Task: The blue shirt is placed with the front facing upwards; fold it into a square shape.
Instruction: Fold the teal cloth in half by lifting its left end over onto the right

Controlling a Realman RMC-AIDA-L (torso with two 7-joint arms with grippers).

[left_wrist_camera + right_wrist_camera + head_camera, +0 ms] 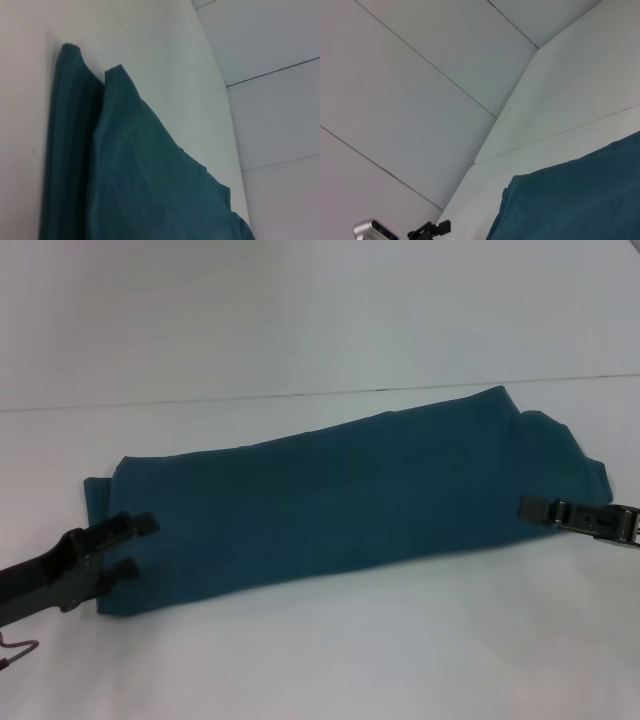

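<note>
The blue shirt [350, 495] lies on the white table [320, 660] as a long band — the left gripper [135, 546], jaws spread, at one short end, and the right gripper [527, 507], jaws unreadable, at the other — seemingly poised to fold it end to end.

The blue shirt [340, 505] is a plain dark teal-blue all over its folded surface — no print or lettering shows. The table [320, 650] beneath is plain white. Both grippers — left gripper [132, 545], right gripper [530, 508] — are black.
</note>
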